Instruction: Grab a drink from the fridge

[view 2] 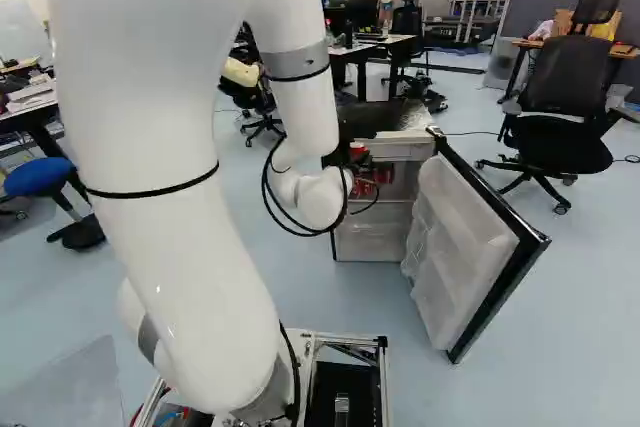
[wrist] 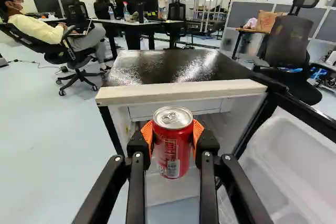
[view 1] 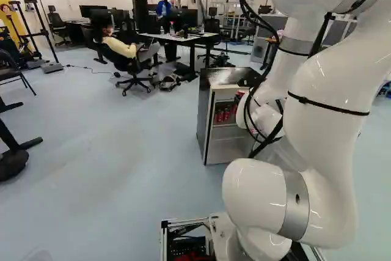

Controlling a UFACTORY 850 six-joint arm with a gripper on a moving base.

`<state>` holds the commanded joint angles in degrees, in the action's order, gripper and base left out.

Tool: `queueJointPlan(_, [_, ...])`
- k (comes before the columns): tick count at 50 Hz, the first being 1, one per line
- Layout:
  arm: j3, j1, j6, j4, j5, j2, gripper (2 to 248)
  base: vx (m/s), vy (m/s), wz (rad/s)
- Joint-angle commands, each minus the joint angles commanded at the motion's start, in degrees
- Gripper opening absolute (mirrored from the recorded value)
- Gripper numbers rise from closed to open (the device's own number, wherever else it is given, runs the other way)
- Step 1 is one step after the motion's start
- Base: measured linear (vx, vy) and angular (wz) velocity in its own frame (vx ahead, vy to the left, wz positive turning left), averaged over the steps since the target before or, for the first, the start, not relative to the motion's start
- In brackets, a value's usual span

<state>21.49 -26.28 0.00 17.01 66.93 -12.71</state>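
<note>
Fridge (view 1: 206, 120): far side of my gripper (view 2: 357, 153), red cans (view 1: 225, 115) inside
Door (view 2: 470, 247): swung open, fridge's right
Gripper: I'm clasping the drink can (wrist: 172, 153) between my orange pads (wrist: 147, 134)
Drink can: upright, near side of the fridge

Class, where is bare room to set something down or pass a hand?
Bare: fridge top behind its front edge; floor left of fridge in left base view. Crowded: shelf of red cans; fridge opening, with gripper in front.
</note>
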Motion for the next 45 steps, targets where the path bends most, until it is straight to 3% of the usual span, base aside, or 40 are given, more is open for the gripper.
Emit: queueJointPlan(45, [3.66, 1.43, 0.0, 0.0, -6.04, 3.4, 95, 0.0, 0.0, 0.0])
